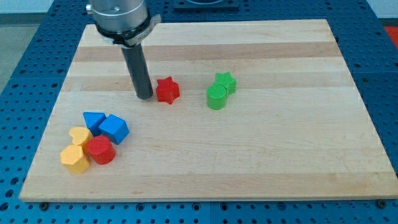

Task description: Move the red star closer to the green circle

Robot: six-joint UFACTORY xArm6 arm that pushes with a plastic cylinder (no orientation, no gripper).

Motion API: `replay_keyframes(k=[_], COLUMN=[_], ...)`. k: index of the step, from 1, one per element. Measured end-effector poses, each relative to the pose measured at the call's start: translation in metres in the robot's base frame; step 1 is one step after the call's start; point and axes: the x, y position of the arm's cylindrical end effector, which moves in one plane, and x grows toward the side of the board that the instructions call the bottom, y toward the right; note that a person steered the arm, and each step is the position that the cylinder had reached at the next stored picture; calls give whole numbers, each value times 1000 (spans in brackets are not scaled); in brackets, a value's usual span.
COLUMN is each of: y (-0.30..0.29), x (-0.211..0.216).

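The red star [167, 91] lies on the wooden board left of centre. The green circle [216, 97] stands to its right, touching a green star [225, 83] just above and right of it. My tip [145, 97] is on the board just left of the red star, very close to its left side; whether it touches is not clear. A gap of about one block width separates the red star from the green circle.
A cluster sits at the lower left: a blue triangle [94, 120], a blue block [114, 129], a yellow heart [80, 135], a red cylinder [100, 150] and a yellow block [74, 159]. The board's left edge [50, 118] is near them.
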Motion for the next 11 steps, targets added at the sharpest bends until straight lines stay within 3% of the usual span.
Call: replay_keyframes(k=[2,11], y=[39,35], x=[-1,-26])
